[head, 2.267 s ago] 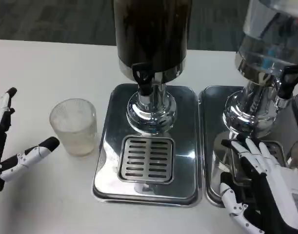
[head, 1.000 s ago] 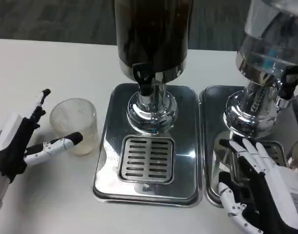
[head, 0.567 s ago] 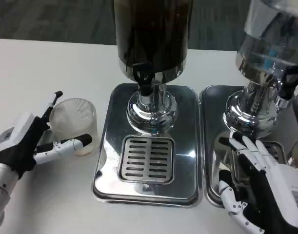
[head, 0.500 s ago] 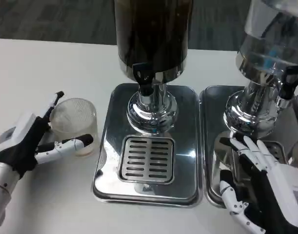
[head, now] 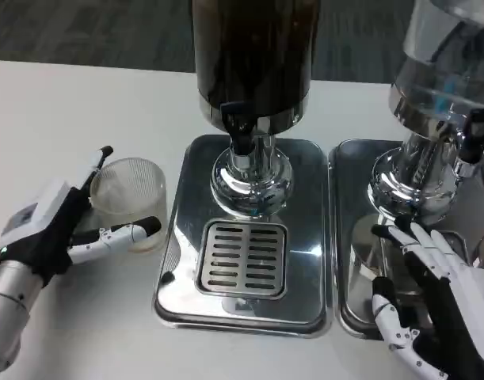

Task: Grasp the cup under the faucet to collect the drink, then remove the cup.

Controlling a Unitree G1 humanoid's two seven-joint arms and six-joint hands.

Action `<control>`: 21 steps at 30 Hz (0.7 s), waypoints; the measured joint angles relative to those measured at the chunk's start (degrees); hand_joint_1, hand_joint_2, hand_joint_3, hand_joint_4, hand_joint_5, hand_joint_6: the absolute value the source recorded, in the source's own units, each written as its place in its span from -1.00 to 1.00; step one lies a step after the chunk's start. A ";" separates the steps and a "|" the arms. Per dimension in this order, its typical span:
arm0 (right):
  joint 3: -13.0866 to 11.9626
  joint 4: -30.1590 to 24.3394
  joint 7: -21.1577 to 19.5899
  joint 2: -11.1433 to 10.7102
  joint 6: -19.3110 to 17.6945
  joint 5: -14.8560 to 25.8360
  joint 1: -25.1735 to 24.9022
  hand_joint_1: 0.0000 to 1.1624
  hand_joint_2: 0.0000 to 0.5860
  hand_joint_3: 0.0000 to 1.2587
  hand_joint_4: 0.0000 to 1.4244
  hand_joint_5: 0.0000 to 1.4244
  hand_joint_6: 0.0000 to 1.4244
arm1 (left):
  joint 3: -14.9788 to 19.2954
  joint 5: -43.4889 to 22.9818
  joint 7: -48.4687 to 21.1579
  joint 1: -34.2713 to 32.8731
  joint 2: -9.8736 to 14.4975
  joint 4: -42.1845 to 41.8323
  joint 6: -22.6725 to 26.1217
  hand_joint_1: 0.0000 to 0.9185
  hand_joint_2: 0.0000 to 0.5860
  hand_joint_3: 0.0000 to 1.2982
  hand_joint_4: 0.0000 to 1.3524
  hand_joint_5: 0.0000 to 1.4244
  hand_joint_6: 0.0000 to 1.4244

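**Left hand brackets the cup beside the drip tray**

The robot's left hand reaches in from eight o'clock with its silver forearm cut off at the picture's lower left corner. Its fingers are spread in a wide fork around the ribbed, frosted clear plastic cup: one finger lies along the cup's nine o'clock side, another runs across its six o'clock side, near its base. Whether they press the wall or only lie against it cannot be told.

The cup stands upright on the white table, just off the nine o'clock edge of the shiny steel drip tray, not below the black faucet of the dark drink dispenser.

The right hand rests at four o'clock over a second steel tray, fingers fanned apart and holding nothing; its wrist runs out of frame. The clear dispenser at two o'clock is cropped by the top and right borders.
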 measured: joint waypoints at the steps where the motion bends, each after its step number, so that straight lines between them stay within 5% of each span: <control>1: -0.10 -0.20 0.03 0.00 -0.12 0.21 0.01 -0.58 0.71 -0.70 -0.89 -0.93 -0.86 | -0.31 0.21 0.67 -0.11 -0.09 0.00 0.44 -0.48 -0.83 -0.91 -0.96 -0.71 -0.47; 9: -0.53 -0.61 0.57 0.00 -0.35 1.06 0.40 -0.58 0.72 -0.70 -0.89 -0.93 -0.86 | -2.25 3.69 9.59 -0.48 -1.02 -0.02 3.21 -0.24 -0.60 -0.35 -0.34 0.03 0.43; 21: -1.27 -0.70 0.71 0.05 -0.90 2.04 0.84 -0.71 0.75 -0.70 -0.88 -0.93 -0.86 | -3.89 4.81 16.82 -0.15 -2.70 -0.03 4.50 -0.21 -0.57 -0.18 -0.15 0.27 0.71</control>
